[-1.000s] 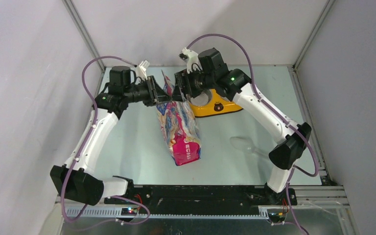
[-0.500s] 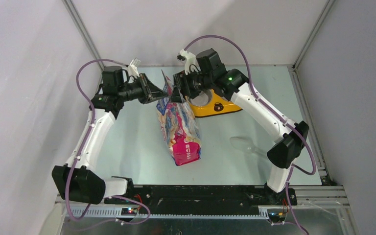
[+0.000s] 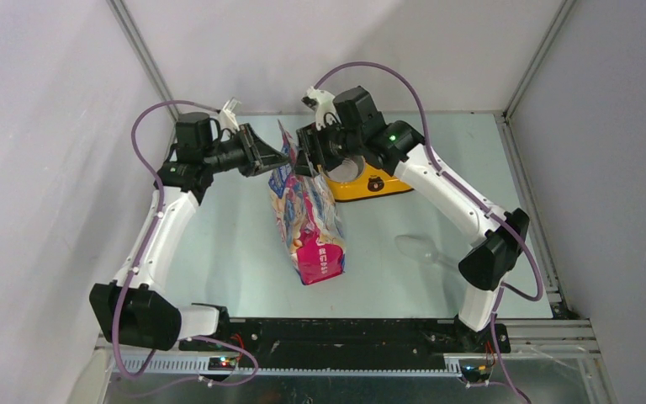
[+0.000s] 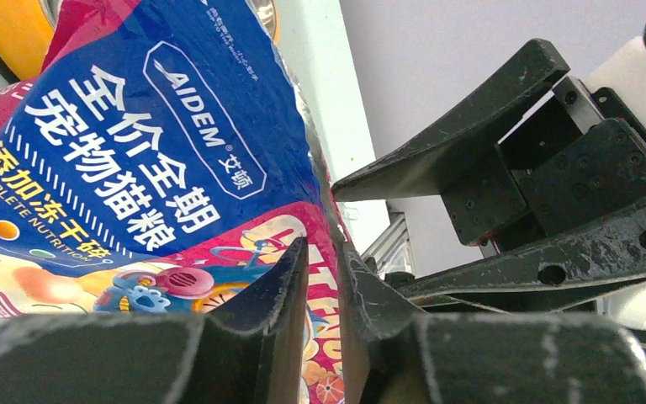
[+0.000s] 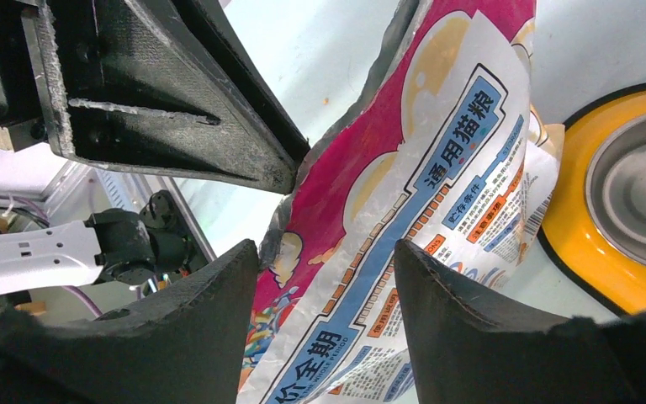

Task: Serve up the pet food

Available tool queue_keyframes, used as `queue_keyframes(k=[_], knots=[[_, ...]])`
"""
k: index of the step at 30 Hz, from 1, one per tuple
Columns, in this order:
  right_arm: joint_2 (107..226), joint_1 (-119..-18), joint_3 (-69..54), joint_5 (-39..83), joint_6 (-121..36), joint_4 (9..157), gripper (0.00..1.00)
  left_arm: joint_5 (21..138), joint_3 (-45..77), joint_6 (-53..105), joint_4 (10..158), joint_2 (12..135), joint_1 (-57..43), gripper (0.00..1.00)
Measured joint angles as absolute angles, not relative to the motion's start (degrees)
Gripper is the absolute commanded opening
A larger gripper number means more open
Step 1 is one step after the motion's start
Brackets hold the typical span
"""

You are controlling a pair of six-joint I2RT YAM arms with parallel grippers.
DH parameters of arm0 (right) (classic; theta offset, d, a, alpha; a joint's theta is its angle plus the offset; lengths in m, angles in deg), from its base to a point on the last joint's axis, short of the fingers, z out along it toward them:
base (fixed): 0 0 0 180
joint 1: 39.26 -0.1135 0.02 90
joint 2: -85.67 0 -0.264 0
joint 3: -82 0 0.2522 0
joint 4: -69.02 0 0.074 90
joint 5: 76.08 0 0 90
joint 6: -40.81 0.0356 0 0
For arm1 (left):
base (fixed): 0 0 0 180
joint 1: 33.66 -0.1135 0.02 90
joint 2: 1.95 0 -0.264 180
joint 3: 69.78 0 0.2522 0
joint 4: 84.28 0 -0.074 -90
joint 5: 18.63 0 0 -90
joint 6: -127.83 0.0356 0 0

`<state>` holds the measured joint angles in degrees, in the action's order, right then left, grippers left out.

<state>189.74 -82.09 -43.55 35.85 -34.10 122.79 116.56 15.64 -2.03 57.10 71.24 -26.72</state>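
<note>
Left fingers (image 4: 277, 324) pinch bag (image 4: 135, 151), right fingers (image 5: 210, 328) straddle it.

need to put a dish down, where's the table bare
Bare table: between the left arm and the bag; far right corner beyond the yellow bowl. Crowded at the bag's top, where the left end effector and right end effector meet.

Table (image 3: 227, 244): pale green flat surface, enclosed by walls on the left, far and right sides. Three items rest on it.

1. Cat food bag (image 3: 311, 227), pink and blue, at centre, with its pink end toward the near edge.
2. Yellow bowl (image 3: 376, 183) with a steel cup, far of centre, just right of the bag's top; contact cannot be determined.
3. Clear scoop (image 3: 416, 247), right of the bag and apart from it.
</note>
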Motion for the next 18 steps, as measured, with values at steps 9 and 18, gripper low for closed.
queue_keyframes(k=[9, 18], knots=[[189.7, -83.1, -43.6, 31.5, -34.2, 122.8, 0.6, 115.1, 15.6, -0.7, 55.4, 71.4, -26.7, 0.15], [189.8, -83.1, -44.1, 30.5, -33.3, 122.8, 0.63, 114.6, 15.6, -0.2, 54.6, 71.8, -26.7, 0.14]])
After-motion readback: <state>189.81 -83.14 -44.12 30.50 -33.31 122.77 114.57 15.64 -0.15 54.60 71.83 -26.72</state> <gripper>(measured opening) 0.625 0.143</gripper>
